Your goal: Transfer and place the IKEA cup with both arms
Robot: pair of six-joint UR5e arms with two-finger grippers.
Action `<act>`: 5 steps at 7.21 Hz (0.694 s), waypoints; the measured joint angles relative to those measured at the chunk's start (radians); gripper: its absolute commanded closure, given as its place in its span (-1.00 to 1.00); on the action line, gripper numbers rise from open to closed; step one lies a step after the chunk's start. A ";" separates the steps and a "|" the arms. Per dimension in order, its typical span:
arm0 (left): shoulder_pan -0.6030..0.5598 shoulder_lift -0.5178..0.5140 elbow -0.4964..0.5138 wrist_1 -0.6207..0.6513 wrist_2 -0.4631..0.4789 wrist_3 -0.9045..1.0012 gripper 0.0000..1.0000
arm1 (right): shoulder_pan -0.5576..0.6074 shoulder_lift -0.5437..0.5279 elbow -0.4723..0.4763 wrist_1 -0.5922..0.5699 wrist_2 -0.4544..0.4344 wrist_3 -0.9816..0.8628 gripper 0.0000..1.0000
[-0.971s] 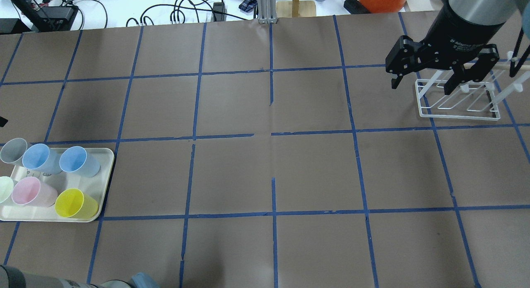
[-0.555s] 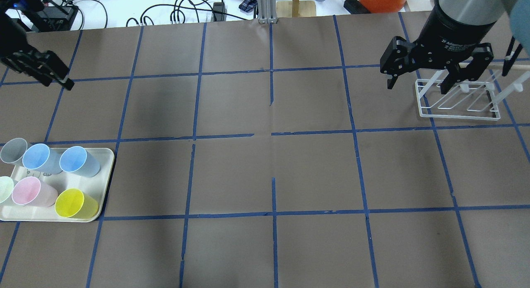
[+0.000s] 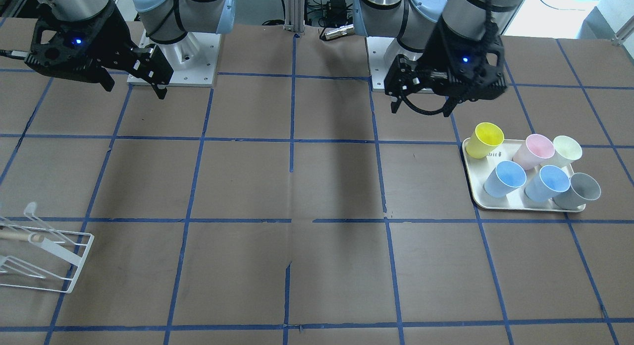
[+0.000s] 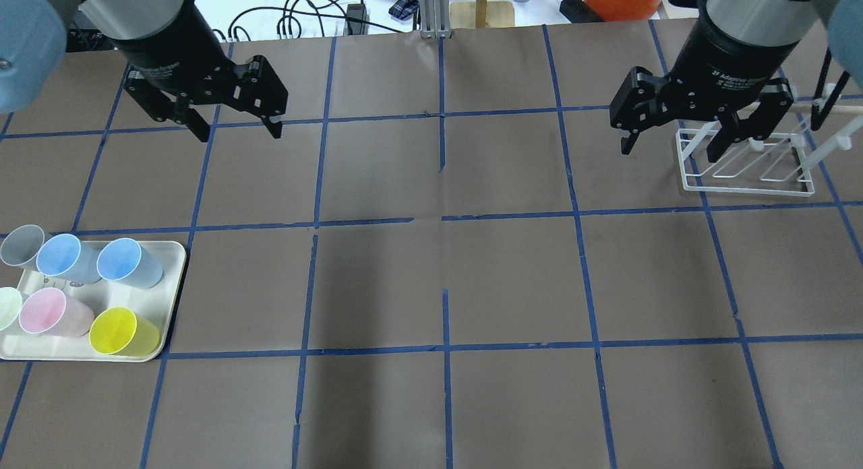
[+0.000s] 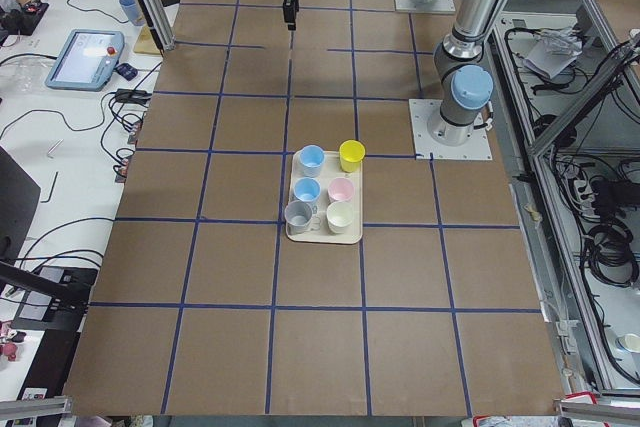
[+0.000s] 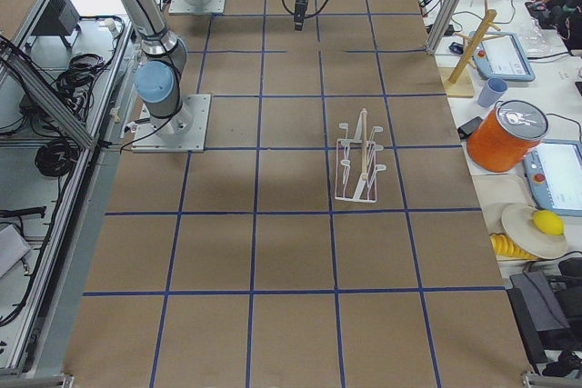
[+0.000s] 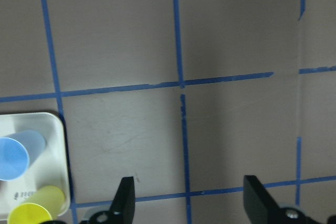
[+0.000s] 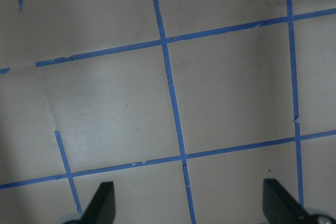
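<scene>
The IKEA cup (image 4: 21, 245) is a pale grey tumbler at the far left corner of a cream tray (image 4: 172, 280), beside two light-blue cups. It also shows in the front view (image 3: 580, 190) and the left view (image 5: 298, 214). My left gripper (image 4: 237, 129) is open and empty, in the air beyond the tray and to its right; in the front view (image 3: 425, 106) it hangs behind the tray. My right gripper (image 4: 669, 149) is open and empty, just left of the white rack. Both wrist views show open fingers (image 7: 125, 200) (image 8: 102, 203) over the table.
The tray (image 3: 470, 171) also holds yellow (image 4: 121, 331), pink (image 4: 50, 312) and pale cream-green (image 4: 7, 307) cups. A white wire rack (image 4: 745, 166) stands at the far right, also in the front view (image 3: 44, 265). Cables and an orange container (image 4: 620, 1) lie beyond the table's far edge.
My left arm has swung in from the left edge to above the table beyond the tray, gripper open. My right gripper has shifted slightly left. The cups have not moved.
</scene>
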 measured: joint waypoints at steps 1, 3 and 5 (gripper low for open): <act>-0.013 0.035 -0.012 -0.001 0.031 -0.010 -1.00 | 0.001 -0.002 0.000 0.002 0.006 -0.002 -1.00; 0.028 0.074 -0.072 0.049 0.043 0.020 -1.00 | 0.000 -0.004 0.003 0.003 0.008 -0.004 -1.00; 0.058 0.073 -0.106 0.147 0.016 0.050 -1.00 | -0.002 -0.004 0.005 0.004 0.008 -0.004 -1.00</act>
